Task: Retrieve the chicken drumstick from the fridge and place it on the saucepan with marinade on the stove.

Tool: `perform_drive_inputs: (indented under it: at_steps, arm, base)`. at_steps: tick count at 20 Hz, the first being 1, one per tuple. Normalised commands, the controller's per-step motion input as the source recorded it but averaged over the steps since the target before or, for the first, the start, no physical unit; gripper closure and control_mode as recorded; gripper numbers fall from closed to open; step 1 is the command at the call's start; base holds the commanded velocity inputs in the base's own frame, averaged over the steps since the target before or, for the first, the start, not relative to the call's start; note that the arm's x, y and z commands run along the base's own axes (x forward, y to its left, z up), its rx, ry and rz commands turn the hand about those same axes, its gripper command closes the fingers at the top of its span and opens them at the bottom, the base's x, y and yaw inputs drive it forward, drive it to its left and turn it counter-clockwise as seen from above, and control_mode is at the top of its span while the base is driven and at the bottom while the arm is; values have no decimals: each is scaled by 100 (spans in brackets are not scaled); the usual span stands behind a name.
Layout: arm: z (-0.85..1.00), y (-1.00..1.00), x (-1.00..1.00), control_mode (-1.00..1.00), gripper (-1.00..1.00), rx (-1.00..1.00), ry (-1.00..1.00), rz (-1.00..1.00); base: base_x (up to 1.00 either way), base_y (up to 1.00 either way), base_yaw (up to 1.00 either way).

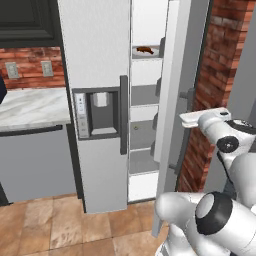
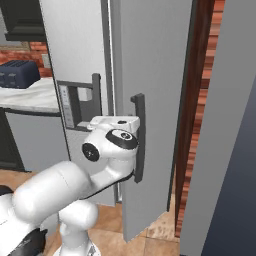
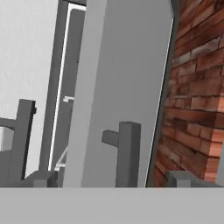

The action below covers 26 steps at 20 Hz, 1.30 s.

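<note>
A red brick wall (image 3: 197, 100) flanks the light grey fridge (image 1: 95, 75), whose right door (image 2: 150, 100) stands swung out. The claw (image 3: 114, 178) sits spread wide and empty, its two tips on either side of that door's dark handle (image 3: 127, 153). Well above and beyond the claw, the chicken drumstick (image 1: 145, 49) lies on an upper white shelf (image 1: 146, 56) inside.

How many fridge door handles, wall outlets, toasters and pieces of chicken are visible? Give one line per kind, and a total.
Fridge door handles: 2, left door handle, right door handle
Wall outlets: 2
Toasters: 1
Chicken drumstick: 1
Total: 6
</note>
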Motion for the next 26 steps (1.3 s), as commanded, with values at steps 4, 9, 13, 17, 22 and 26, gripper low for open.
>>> perform_drive_inputs:
  at_steps: [4, 9, 13, 17, 22, 26]
  arm:
    - [50, 76, -48, -100, -100, -1, 0, -30]
    - [57, 81, -16, -100, -100, -1, 0, -27]
    - [60, 68, -2, -100, -100, 0, 0, -23]
    - [62, 48, 0, -100, -100, 0, 0, -14]
    - [79, 27, 0, -100, -100, 1, 0, -9]
    - [85, 30, 0, -100, -100, 0, 0, -10]
  base:
    - [0, 0, 0]
    - [0, 0, 0]
    - [0, 0, 0]
    - [0, 0, 0]
    - [0, 0, 0]
    - [0, 0, 0]
